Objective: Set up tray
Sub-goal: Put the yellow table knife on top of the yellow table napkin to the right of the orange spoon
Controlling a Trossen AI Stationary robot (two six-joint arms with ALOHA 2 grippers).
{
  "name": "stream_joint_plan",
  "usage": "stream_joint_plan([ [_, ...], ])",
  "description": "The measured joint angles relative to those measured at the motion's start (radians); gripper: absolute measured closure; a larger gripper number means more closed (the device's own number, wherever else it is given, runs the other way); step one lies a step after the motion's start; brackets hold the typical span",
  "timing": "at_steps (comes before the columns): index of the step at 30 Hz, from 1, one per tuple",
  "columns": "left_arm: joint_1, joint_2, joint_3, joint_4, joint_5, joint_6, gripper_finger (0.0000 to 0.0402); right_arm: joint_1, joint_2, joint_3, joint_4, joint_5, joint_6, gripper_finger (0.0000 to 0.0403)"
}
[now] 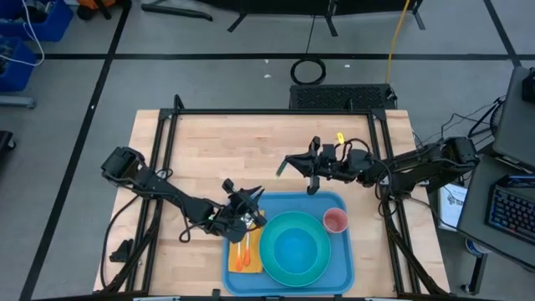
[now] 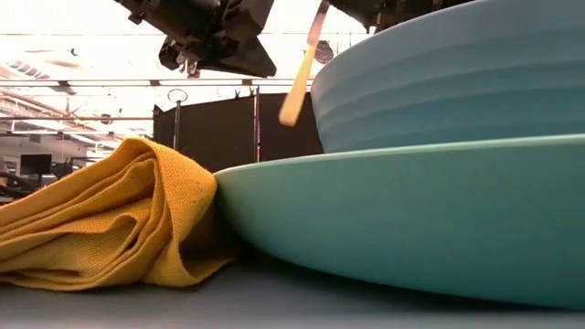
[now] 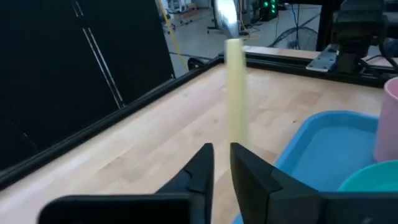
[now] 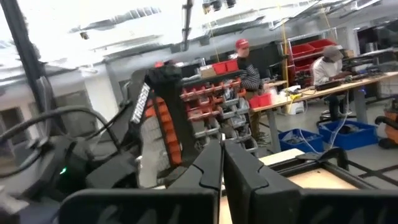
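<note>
- Slightly open, with nothing between its two dark fingers, the left gripper [image 1: 247, 212] hangs at the tray's far-left corner; a pale yellow handle rises beyond the jaws to a shiny metal end, most likely a spoon bowl.
- From table height the same handle [image 2: 300, 78] slants down out of the right gripper overhead.
- Clenched on the pale yellow-handled utensil, the right gripper [image 4: 222, 165] is raised over the bare wood beyond the tray's far edge, well apart from the left one.
- Just under the left gripper, a yellow-orange napkin [image 1: 245, 255] lies on the left side of the tray, with orange utensils [image 1: 242, 253] resting on it.
- Beside the napkin sits a round turquoise plate [image 1: 294, 249] with a turquoise bowl on it; from table height the napkin's fold touches the plate's rim.
- A pink cup [image 1: 335, 221] stands in the tray's far-right part, just beside the plate.
- The blue tray [image 1: 345, 267] lies flat on the wooden table [image 1: 209, 150], at the near edge, between the two arms.
- In the room behind, people sit at workbenches [image 4: 305, 93].
</note>
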Motion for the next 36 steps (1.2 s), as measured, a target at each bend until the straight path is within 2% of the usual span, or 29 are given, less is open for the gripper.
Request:
stream_joint_plan([
  [6,0.006,0.0,0.0,0.035,0.005,0.001,0.028,0.001,-0.001,0.0,0.008,-0.015,0.007,0.0402],
  [12,-0.027,-0.029,0.0,0.024,0.007,0.033,0.0226,-0.006,-0.001,0.0,-0.036,-0.125,0.115,0.0402],
  [18,-0.072,-0.112,0.0,-0.065,0.009,0.02,0.0219,-0.006,-0.001,0.0,-0.087,-0.179,0.207,0.0402],
  [24,-0.125,-0.17,0.0,-0.221,0.047,-0.073,0.0218,0.016,-0.001,0.0,-0.096,-0.208,0.266,0.0402],
  [28,-0.155,-0.177,-0.001,-0.286,0.028,-0.157,0.0218,0.044,0.017,0.0,-0.075,-0.209,0.284,0.0402],
  [36,-0.193,-0.177,-0.001,-0.331,0.026,-0.202,0.0218,0.102,0.178,0.136,-0.071,-0.264,0.301,0.0402],
])
